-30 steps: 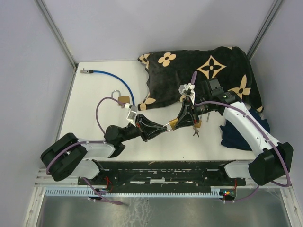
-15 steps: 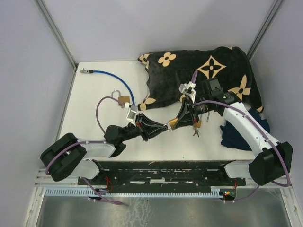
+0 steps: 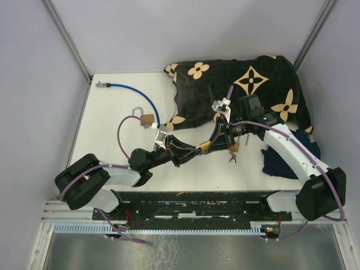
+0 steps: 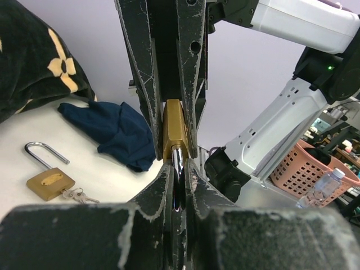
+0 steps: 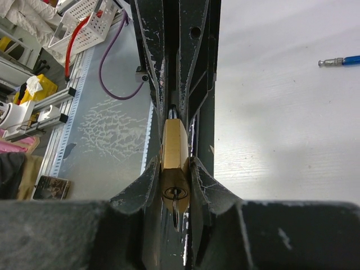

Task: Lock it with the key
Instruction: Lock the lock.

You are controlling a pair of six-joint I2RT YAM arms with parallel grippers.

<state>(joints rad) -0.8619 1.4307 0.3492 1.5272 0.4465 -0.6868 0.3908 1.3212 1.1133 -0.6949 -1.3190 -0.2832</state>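
the two arms meet nose to nose above the middle of the table (image 3: 107, 112). the right gripper (image 5: 176, 166) is clamped on the flat sides of a brass padlock (image 4: 175, 126), holding the body steady and clear of the table so the other arm can work on it. the keyhole end faces back toward the right wrist, and a small key (image 5: 176, 203) seems to sit in it, though only its stub shows.

straight ahead of the right gripper, the left gripper (image 4: 178, 171) is pressed almost together. it pinches a thin shiny piece that runs into the far end of the lock. this looks like the shackle (image 4: 178, 163), but the fingers hide most of it. gripping from opposite ends lets one arm brace while the other pushes. my reading is that the shackle is being seated before the key gets turned. whether it has clicked home cannot be told.

below the right gripper, a little to its outer side, a second padlock (image 4: 49, 184) lies flat with its loop open and a bunch of keys (image 4: 80, 196) beside it. a third padlock (image 3: 147, 118), also open, lies near the left gripper's wrist on the far side, by a blue cable (image 3: 132, 93). beyond the right gripper are a black flowered blanket (image 3: 242, 84) and a navy cloth (image 4: 115, 129).
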